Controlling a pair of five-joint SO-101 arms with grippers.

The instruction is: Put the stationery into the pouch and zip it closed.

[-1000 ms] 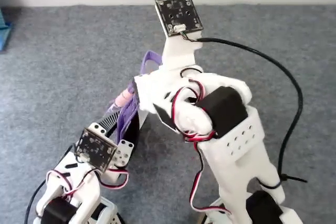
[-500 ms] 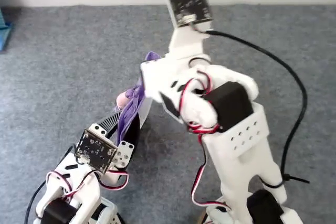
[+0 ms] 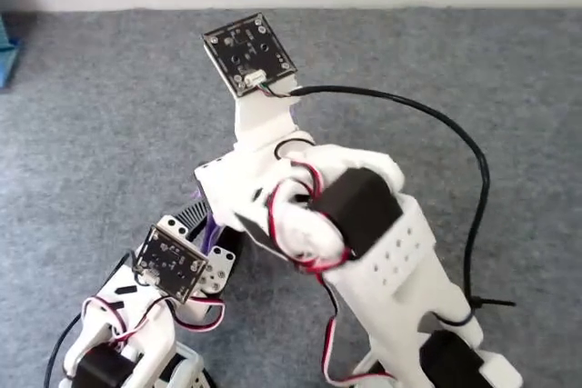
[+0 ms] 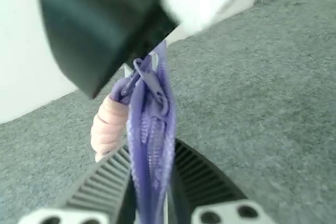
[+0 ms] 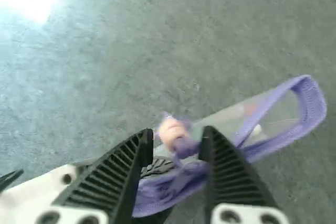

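The clear pouch with purple trim (image 4: 152, 108) hangs upright, its zip edge pinched between the ribbed black fingers of my left gripper (image 4: 151, 149), which is shut on it. A pink item (image 4: 107, 129) bulges at the pouch's side. The black jaw of my right gripper sits at the zip pull (image 4: 140, 67). In the right wrist view my right gripper (image 5: 177, 136) is closing around the purple zip end and the pink item (image 5: 170, 128), and the pouch (image 5: 252, 121) trails away with its loop (image 5: 310, 98). From above, a purple sliver of the pouch (image 3: 211, 226) shows beside the left gripper (image 3: 202, 221).
Grey carpet (image 3: 91, 115) covers the table all round. The right arm's white body (image 3: 364, 243) and black cable (image 3: 473, 188) cross the middle. A blue object (image 3: 5, 52) sits at the far left edge. A pale wall runs along the back.
The right arm swung left along the pouch's top and now hides most of the pouch from above. The left arm stayed put, holding the pouch.
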